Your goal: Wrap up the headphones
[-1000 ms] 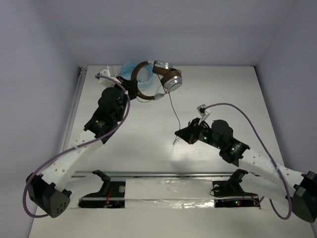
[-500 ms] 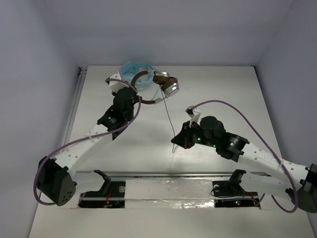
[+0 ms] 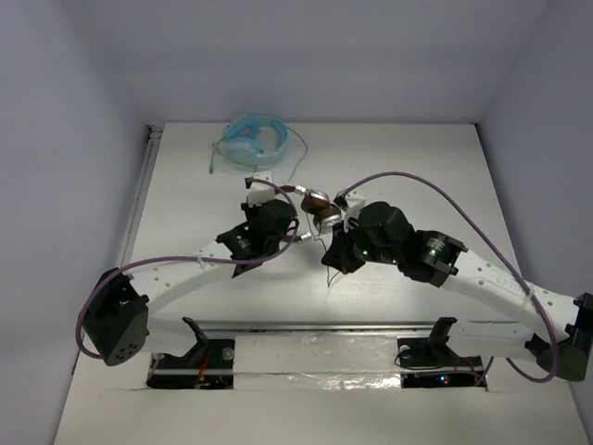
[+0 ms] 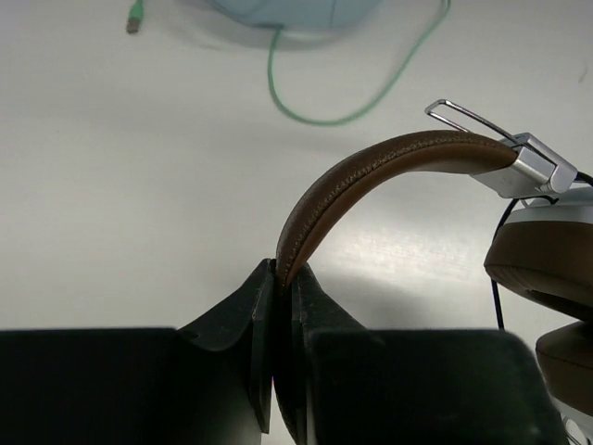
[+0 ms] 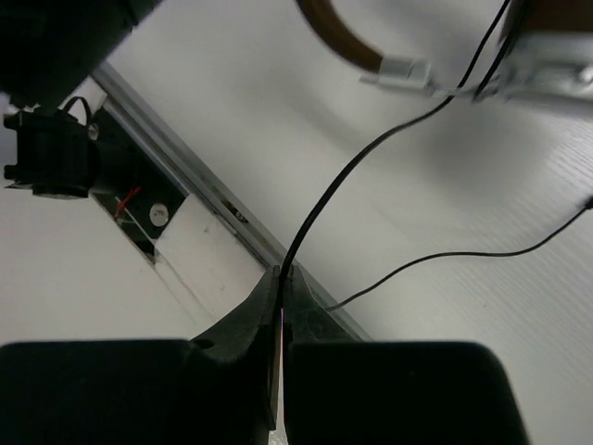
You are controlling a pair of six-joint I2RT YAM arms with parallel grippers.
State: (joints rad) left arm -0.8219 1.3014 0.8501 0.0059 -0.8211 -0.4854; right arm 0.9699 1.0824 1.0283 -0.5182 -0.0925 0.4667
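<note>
The brown headphones (image 3: 318, 206) hang between my two grippers over the table's middle. My left gripper (image 4: 281, 271) is shut on the brown headband (image 4: 371, 171); a silver earcup with a brown pad (image 4: 547, 260) shows at the right of that view. My right gripper (image 5: 282, 274) is shut on the thin dark cable (image 5: 343, 176), which runs up to the silver earcup (image 5: 556, 65). A loose length of cable (image 5: 463, 255) trails across the table. From above, the left gripper (image 3: 289, 215) and right gripper (image 3: 332, 252) are close together.
The light blue headphones (image 3: 252, 137) with a green cable (image 4: 352, 111) lie at the table's far edge. A metal rail (image 3: 306, 326) and the arm bases run along the near edge. The white table (image 3: 445, 185) has walls at the sides.
My left gripper has carried the brown headphones away from the blue pair toward the table's middle. My right gripper has barely moved and is still shut on the cable.
</note>
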